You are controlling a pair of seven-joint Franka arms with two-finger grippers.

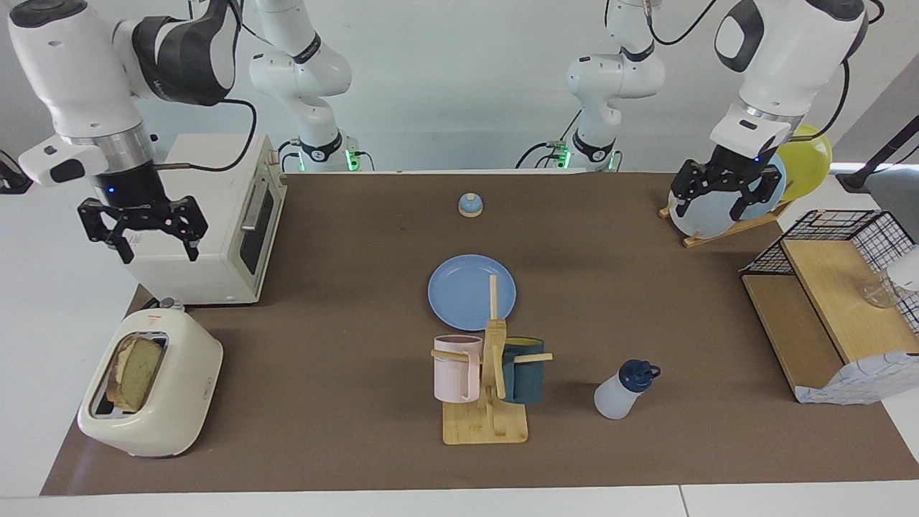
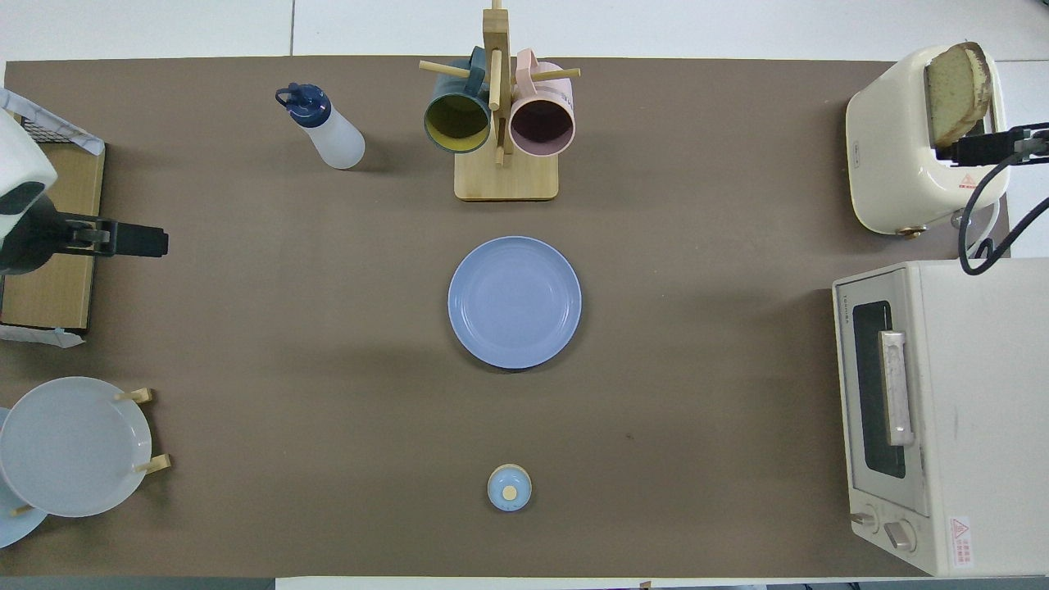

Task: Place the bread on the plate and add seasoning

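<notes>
The bread [image 1: 136, 372] stands upright in the slot of a cream toaster [image 1: 172, 402] at the right arm's end of the table; it also shows in the overhead view [image 2: 955, 90]. The periwinkle plate [image 1: 472, 292] lies flat and bare at the table's middle [image 2: 515, 301]. The seasoning bottle [image 1: 623, 391] with its navy cap stands farther from the robots, beside the mug rack [image 2: 324, 131]. My right gripper [image 1: 159, 251] is open and empty, raised over the toaster and oven, apart from the bread. My left gripper [image 1: 707, 212] is open and empty, raised near the wire shelf.
A white toaster oven [image 1: 215, 230] stands nearer the robots than the toaster. A wooden mug rack [image 1: 488, 380] with two mugs stands just past the plate. A blue-domed bell [image 1: 470, 205] sits near the robots. Upright plates [image 1: 811, 161] and a wire shelf [image 1: 826, 301] fill the left arm's end.
</notes>
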